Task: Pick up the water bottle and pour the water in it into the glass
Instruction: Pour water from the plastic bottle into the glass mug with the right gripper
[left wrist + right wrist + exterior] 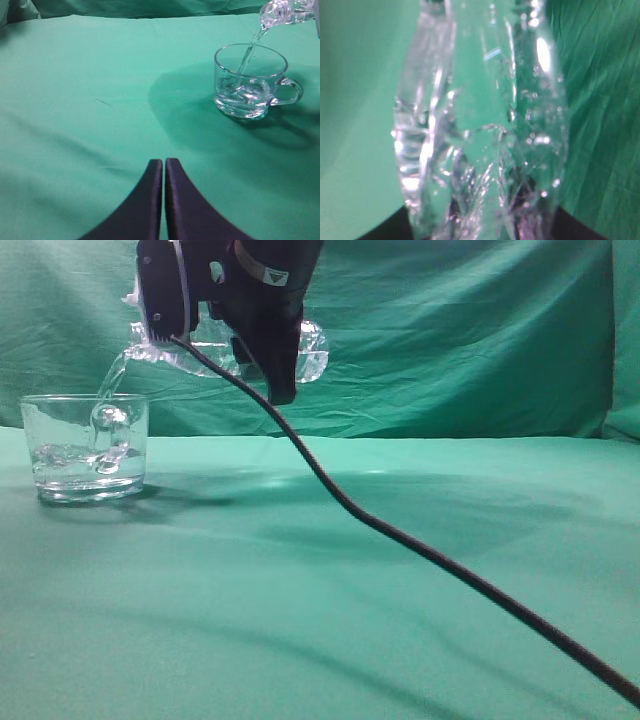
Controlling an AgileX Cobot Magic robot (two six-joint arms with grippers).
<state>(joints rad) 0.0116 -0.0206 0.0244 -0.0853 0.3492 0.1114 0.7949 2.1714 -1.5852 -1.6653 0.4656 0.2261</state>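
Water bottle middle behind the right tool; its base blurred at the wrist.

Green cloth backdrop, creased; green cloth-covered table; soft shadows.

A green cloth covers the table (wrinkled), with a green backdrop hanging behind.

water bottle: clear, crumpled, tipped near-horizontal at upper left, neck aimed down-left | water: thin clear stream falling from the neck, pooling bubbly in the cup | glass: handled, upright, left edge, partly filled
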